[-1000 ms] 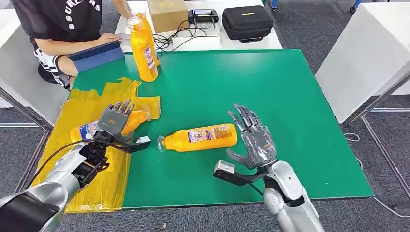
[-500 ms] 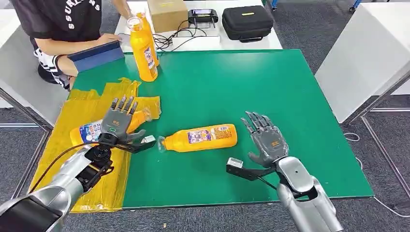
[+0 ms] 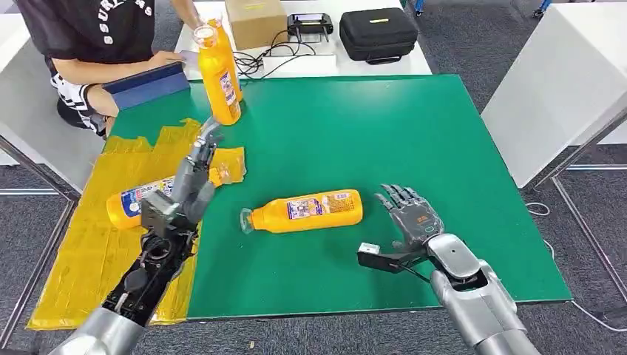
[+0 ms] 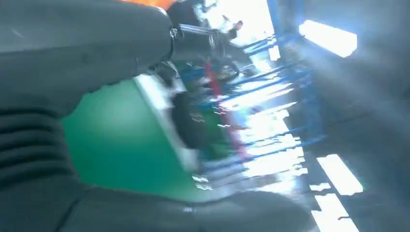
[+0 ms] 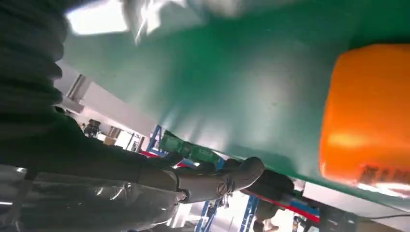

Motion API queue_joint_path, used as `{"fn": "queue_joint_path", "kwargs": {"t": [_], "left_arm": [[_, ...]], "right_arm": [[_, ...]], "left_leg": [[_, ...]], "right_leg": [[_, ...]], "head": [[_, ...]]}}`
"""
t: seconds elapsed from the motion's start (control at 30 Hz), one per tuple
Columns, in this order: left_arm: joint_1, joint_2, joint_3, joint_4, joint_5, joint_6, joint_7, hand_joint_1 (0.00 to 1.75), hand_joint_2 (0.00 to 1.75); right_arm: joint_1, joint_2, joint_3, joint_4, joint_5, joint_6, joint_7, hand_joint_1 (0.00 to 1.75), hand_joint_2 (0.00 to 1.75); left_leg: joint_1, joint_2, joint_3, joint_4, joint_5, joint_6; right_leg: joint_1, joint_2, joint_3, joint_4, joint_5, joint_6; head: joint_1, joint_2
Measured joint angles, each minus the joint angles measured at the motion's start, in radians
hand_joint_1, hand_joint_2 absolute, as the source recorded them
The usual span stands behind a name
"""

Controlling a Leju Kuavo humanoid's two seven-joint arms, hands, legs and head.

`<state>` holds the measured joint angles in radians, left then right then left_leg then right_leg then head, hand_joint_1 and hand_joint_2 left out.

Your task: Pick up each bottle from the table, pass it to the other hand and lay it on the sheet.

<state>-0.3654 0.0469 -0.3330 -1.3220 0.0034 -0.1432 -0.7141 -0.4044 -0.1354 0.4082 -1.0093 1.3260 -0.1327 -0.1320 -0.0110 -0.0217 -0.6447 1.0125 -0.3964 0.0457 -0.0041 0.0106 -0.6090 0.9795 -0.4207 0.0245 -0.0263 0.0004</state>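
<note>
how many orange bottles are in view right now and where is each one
3. One bottle lies on the yellow sheet, partly behind the left hand. One lies on the green mat mid-table. One stands upright at the mat's far edge, near the person.

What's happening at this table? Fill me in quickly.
A robot is moving orange bottles onto a yellow sheet. One bottle lies on the sheet, beside the empty left hand. Another lies on the green mat near the open right hand. A third stands by a seated person.
</note>
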Motion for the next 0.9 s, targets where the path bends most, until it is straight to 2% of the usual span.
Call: {"fn": "queue_joint_path", "kwargs": {"t": [0.17,0.2,0.27,0.37,0.63,0.9], "left_arm": [[0.004,0.0,0.003,-0.011,-0.003,-0.008,0.0,0.0,1.75],[0.041,-0.014,0.036,-0.119,-0.009,-0.109,0.005,0.0,1.75],[0.098,-0.102,0.167,-0.295,0.006,-0.301,0.008,0.0,1.75],[0.114,-0.13,0.215,-0.329,0.005,-0.338,0.009,0.0,1.75],[0.133,-0.165,0.274,-0.344,-0.045,-0.283,0.011,0.0,1.75],[0.134,-0.165,0.285,-0.338,-0.037,-0.268,0.011,0.0,1.75]], "right_arm": [[-0.004,0.002,0.001,0.006,-0.001,-0.002,-0.001,0.0,1.75],[-0.032,0.017,0.011,0.062,-0.013,-0.027,-0.011,0.0,1.75],[-0.082,0.075,0.039,0.162,-0.03,-0.059,-0.023,0.0,1.75],[-0.109,0.108,0.054,0.205,-0.03,-0.06,-0.029,0.0,1.75],[-0.192,0.204,0.09,0.303,-0.003,-0.193,0.007,0.0,1.75],[-0.213,0.247,0.102,0.301,-0.006,-0.193,0.017,0.0,1.75]], "left_leg": [[0.0,0.0,0.0,0.0,0.0,0.0],[0.001,0.0,0.0,0.0,0.0,0.0],[0.002,0.001,0.001,0.0,0.0,0.0],[0.003,0.0,0.0,0.0,0.001,-0.001],[0.003,0.0,0.001,0.0,0.001,-0.001],[0.003,0.0,0.001,0.0,0.001,-0.001]], "right_leg": [[0.0,0.0,0.0,0.0,0.0,0.0],[0.0,0.0,0.0,0.0,0.0,0.0],[0.001,0.0,0.0,0.0,0.0,0.0],[0.002,0.0,0.0,0.001,0.0,0.0],[0.003,0.0,0.0,0.001,0.0,-0.001],[0.002,0.0,0.0,0.0,0.0,-0.001]], "head": [[0.0,0.0],[-0.001,0.0],[0.0,0.0],[0.0,0.0],[0.0,0.0],[0.0,0.0]]}}
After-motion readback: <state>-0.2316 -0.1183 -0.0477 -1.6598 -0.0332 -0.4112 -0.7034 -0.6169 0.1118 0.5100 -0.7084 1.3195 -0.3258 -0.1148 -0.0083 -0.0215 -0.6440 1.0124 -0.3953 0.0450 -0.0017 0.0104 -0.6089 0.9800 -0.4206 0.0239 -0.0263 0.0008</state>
